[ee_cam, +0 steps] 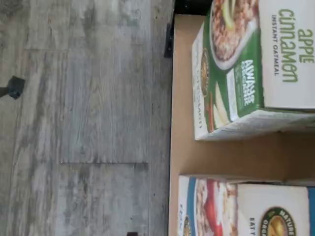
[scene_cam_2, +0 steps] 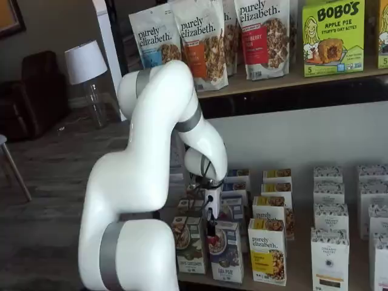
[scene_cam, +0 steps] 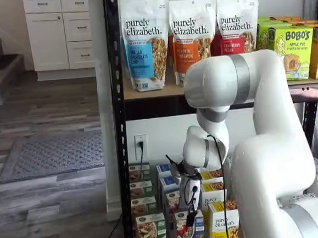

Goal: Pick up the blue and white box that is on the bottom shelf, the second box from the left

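Note:
The blue and white box (scene_cam: 186,235) (scene_cam_2: 225,253) stands upright in the front row of the bottom shelf (scene_cam_2: 300,264), between a green-fronted box (scene_cam: 150,231) (scene_cam_2: 189,244) and a yellow-fronted box (scene_cam: 222,227) (scene_cam_2: 267,250). My gripper (scene_cam: 188,221) (scene_cam_2: 210,229) hangs in front of the blue and white box's face, its fingertips slightly below the box's top. Its black fingers point down, and it is open with no box in it. In the wrist view, turned on its side, the blue and white box (ee_cam: 216,209) lies beside the green apple cinnamon box (ee_cam: 246,64) on the tan shelf board (ee_cam: 226,157).
More small boxes stand in rows behind the front ones (scene_cam_2: 276,182) and to the right (scene_cam_2: 330,248). Granola bags (scene_cam: 145,43) and green Bobo's boxes (scene_cam: 291,45) fill the upper shelf. A black rack post (scene_cam: 119,127) stands left of the arm. Grey wood floor (ee_cam: 83,118) lies in front.

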Controlling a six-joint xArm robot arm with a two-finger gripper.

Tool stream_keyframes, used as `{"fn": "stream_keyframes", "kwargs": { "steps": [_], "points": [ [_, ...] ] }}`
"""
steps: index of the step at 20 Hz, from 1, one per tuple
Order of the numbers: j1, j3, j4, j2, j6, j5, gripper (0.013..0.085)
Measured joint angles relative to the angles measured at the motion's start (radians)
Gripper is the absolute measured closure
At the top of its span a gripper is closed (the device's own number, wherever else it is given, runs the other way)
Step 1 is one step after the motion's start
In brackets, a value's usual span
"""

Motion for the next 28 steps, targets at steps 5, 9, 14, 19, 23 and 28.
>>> {"fn": "stream_keyframes", "kwargs": {
  "steps": [5,9,14,19,23,28],
  "points": [
    [-0.007,-0.034,0.017,0.029,-0.021,-0.008,0.013],
    [-0.017,-0.074,0.005,0.059,-0.019,0.002,0.013],
    [-0.021,-0.119,-0.017,0.096,-0.003,0.012,0.013],
    [-0.02,-0.164,-0.043,0.139,0.022,0.019,0.013],
    [-0.017,-0.195,-0.062,0.171,0.041,0.025,0.013],
    [-0.014,-0.218,-0.099,0.191,0.075,0.04,0.013]
  ]
}}
